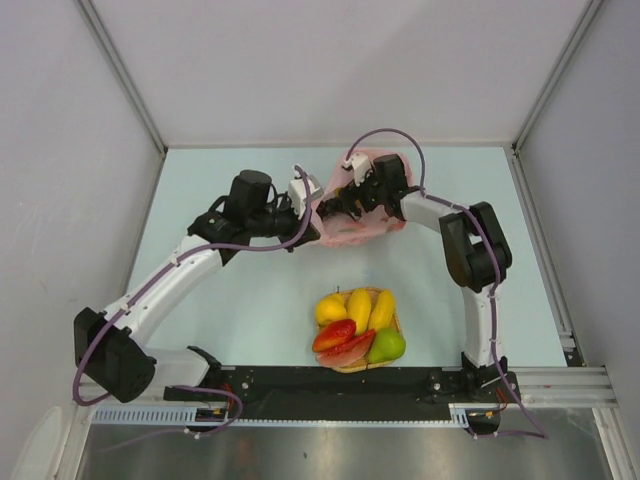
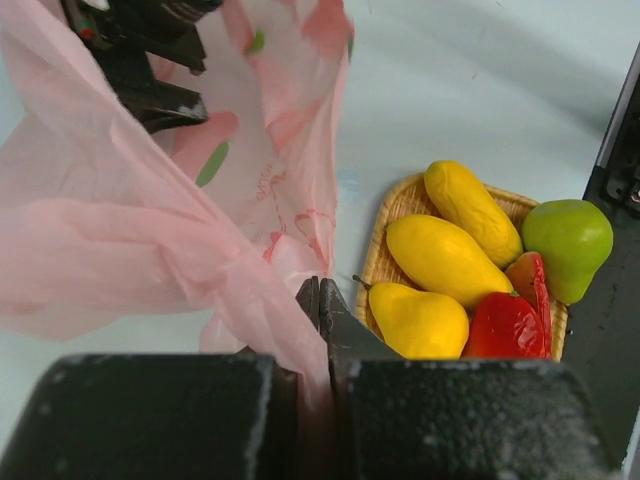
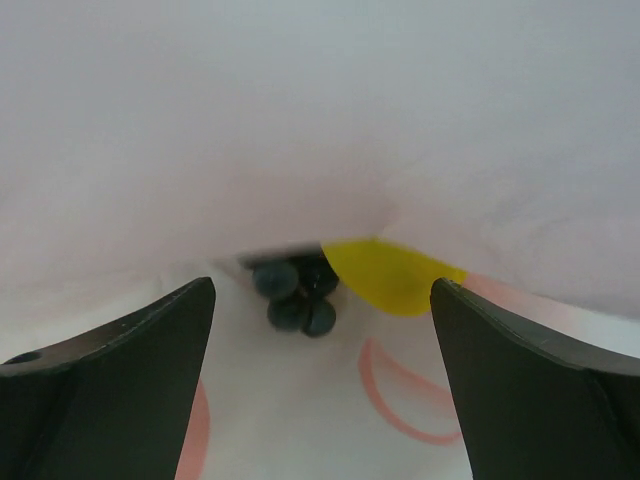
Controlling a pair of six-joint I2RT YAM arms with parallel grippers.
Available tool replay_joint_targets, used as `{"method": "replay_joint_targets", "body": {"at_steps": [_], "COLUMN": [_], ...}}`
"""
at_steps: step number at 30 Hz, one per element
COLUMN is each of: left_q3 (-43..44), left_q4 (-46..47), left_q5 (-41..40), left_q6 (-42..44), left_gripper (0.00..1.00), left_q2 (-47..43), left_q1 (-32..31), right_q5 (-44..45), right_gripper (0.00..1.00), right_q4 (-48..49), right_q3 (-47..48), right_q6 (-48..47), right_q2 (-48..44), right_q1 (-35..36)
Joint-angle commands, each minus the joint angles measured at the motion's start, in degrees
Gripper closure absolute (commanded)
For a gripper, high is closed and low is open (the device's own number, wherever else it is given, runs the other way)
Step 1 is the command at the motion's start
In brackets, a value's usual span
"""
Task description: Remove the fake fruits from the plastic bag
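The left gripper (image 2: 318,300) pinches the limp, thin pink plastic bag (image 2: 120,230); the spread right gripper (image 3: 320,292) should straddle the light, likely slick dark purple grape bunch (image 3: 295,296) at 12 o'clock.

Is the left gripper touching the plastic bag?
Touching. The left wrist view shows the left gripper shut on a fold of the plastic bag.

The pale blue-green table (image 1: 250,300) carries a woven tan tray (image 2: 392,215) lying flat near its front edge, right of centre. Beyond the tray, on its far side, the pink plastic bag (image 1: 348,234) hangs over the surface; whether its bottom touches the table cannot be told
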Motion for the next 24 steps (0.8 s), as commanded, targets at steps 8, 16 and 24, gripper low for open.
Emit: {"method": "replay_joint_targets", "body": {"at_steps": [8,16,24], "left_q3": [2.0,1.5,0.6], "left_q4": [-3.8,-3.3,-0.8], "left_q5": [2.9,2.5,3.0], "left_q6": [4.6,4.9,4.2], "left_gripper": [1.0,1.0,1.0], "left_q2": [-1.2,-1.3,-0.7], "left_q1": [0.1,0.1,0.1], "right_q5": [-2.0,-3.3,-2.0], "right_gripper": [0.05,0.38,0.64], "right_q4": [-4.3,-4.8,-5.2], "right_q3": [24.7,22.8,15.4], "right_q6": [14.8,10.9,9.6], "right_q2": [16.5,16.4,10.1], "right_q1": [-3.8,-3.0,-3.7]}}
